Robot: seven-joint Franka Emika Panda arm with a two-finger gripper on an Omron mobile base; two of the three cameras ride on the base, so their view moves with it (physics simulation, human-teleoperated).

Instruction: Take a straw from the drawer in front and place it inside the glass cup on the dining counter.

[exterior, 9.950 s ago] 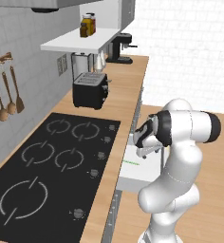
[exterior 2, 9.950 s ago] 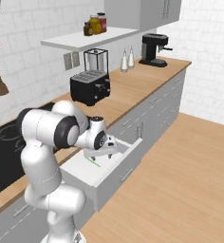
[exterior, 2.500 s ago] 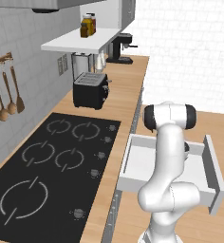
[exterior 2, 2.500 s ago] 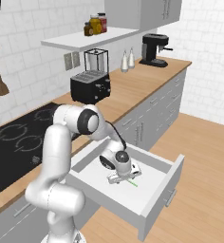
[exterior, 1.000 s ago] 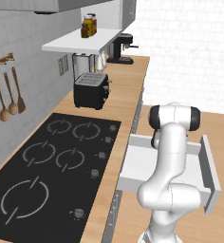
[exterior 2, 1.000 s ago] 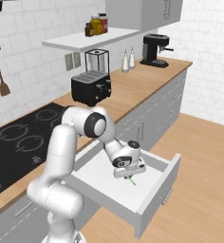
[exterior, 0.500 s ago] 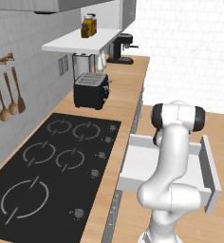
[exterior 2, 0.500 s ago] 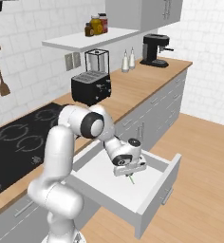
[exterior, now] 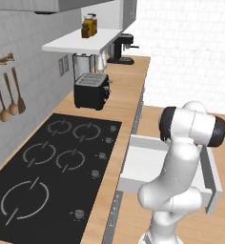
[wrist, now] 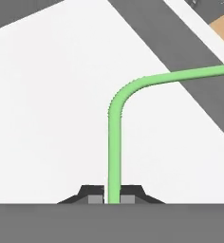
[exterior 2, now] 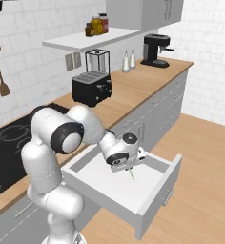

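Note:
The drawer [exterior 2: 158, 184] stands pulled out from under the cooktop counter, and its white inside [exterior: 144, 161] is otherwise bare. My gripper [exterior 2: 125, 166] reaches down into it, shut on the straw [exterior 2: 131, 175]. In the hand view the bright green straw [wrist: 115, 142] rises from between the two dark fingertips [wrist: 93, 191], then bends sharply to the right over the drawer floor. The gripper [wrist: 114, 197] pinches the straw's lower end. The glass cup and the dining counter are out of view.
Left of the drawer lies a black cooktop [exterior: 52, 164]. Further along the wooden counter are a black toaster [exterior 2: 90, 88], a blender [exterior 2: 97, 60], two shakers [exterior 2: 129, 60] and a coffee machine [exterior 2: 154, 49]. Open wooden floor [exterior 2: 205, 167] lies beyond the drawer front.
The upper part of the arm has clearly moved. The hand stays low in the open drawer at the straw, with only a very slight shift.

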